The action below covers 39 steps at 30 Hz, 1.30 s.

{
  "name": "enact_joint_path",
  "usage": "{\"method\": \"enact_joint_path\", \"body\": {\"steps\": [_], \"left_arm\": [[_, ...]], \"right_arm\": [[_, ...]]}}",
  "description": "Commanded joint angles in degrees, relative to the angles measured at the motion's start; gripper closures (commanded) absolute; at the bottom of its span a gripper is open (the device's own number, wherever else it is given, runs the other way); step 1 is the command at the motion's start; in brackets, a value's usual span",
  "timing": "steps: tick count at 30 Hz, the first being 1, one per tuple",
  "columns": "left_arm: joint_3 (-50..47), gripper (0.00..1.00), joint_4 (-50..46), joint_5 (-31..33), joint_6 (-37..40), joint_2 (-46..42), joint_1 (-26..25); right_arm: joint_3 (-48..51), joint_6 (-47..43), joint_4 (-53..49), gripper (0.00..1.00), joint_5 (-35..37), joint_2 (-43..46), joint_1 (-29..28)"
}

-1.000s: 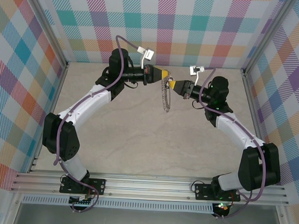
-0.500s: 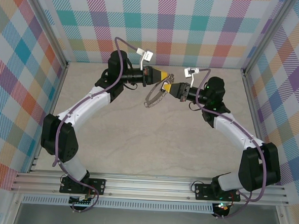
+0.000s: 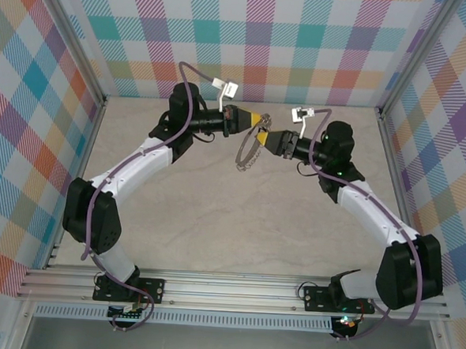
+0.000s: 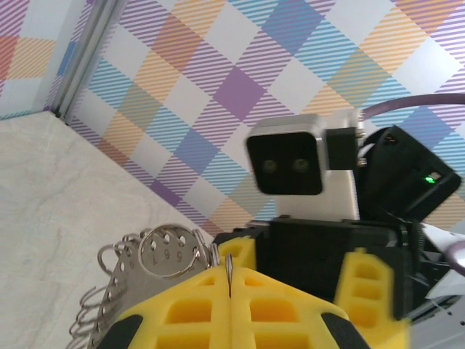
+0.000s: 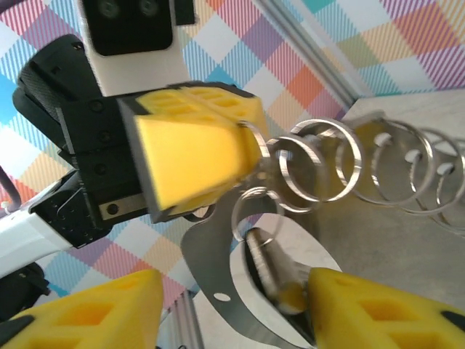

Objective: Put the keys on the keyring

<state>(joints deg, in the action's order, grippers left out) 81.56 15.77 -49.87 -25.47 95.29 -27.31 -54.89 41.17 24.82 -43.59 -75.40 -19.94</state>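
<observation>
**A:** Where is the hoop?
**B:** It's up off the table (image 3: 215,213), in mid-air between the two arms at the far side. The left gripper (image 3: 255,118) is clamped on the keyring (image 5: 207,280) at its flat band, and the hoop hangs down from the pinch.

**A:** And the right side?
**B:** The right gripper (image 3: 269,137) is nose to nose with the left, just beside the hoop. Its fingers (image 5: 87,313) are parted wide and nothing is pinched between them.

**A:** The key?
**B:** In the right wrist view the key (image 5: 270,270) hangs below one of the small split rings (image 5: 312,166), close against the inner face of one finger. It's blurred. I take that piece for the key, but I can't tell whether it is threaded on the loop or only resting against it.

**A:** So which step is this?
**B:** Threading, at a late stage by my reading. If the key is hooked, the right arm needs to draw straight back without snagging the loops. If it isn't, the jaws need to close on the key's head and work it round the coil while the left holds steady.

**A:** What does each view add?
**B:** The overhead view gives the layout: both arms, and the hoop slung between them. The left wrist view settles the pinch, with its own pads (image 4: 182,320) pressed together on a thin metal edge and the right arm's camera housing (image 4: 301,156) facing it. The right wrist view gives the finger gap and the key.
</observation>
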Motion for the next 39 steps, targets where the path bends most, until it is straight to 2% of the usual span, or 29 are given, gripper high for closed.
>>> {"method": "enact_joint_path", "body": {"steps": [1, 11, 16, 19, 29, 39], "left_arm": [[-2.14, 1.00, 5.58, 2.35, -1.61, -3.02, -0.45], [-6.72, 1.00, 6.43, 4.69, -1.30, -6.51, -0.46], [-6.60, 1.00, 3.40, 6.49, 0.88, -8.51, -0.41], [-7.18, 1.00, 2.51, 8.00, 2.00, -9.64, -0.45], [-6.59, 1.00, -0.90, 12.39, 4.83, -11.57, -0.46], [-7.47, 1.00, -0.65, 12.77, 6.04, -12.53, -0.45]], "right_arm": [[1.85, -1.99, -5.16, 0.39, 3.79, 3.54, 0.17], [4.71, -5.90, -17.22, 0.22, 11.48, 12.37, 0.59], [3.68, -7.62, -24.44, 0.12, 14.84, 14.55, 0.93], [3.09, -8.08, -27.05, 0.00, 16.51, 15.06, 0.89], [1.70, -8.21, -33.17, 0.00, 23.52, 17.89, 1.15], [-1.66, -9.03, -36.12, 0.00, 25.77, 16.56, 1.40]]}}
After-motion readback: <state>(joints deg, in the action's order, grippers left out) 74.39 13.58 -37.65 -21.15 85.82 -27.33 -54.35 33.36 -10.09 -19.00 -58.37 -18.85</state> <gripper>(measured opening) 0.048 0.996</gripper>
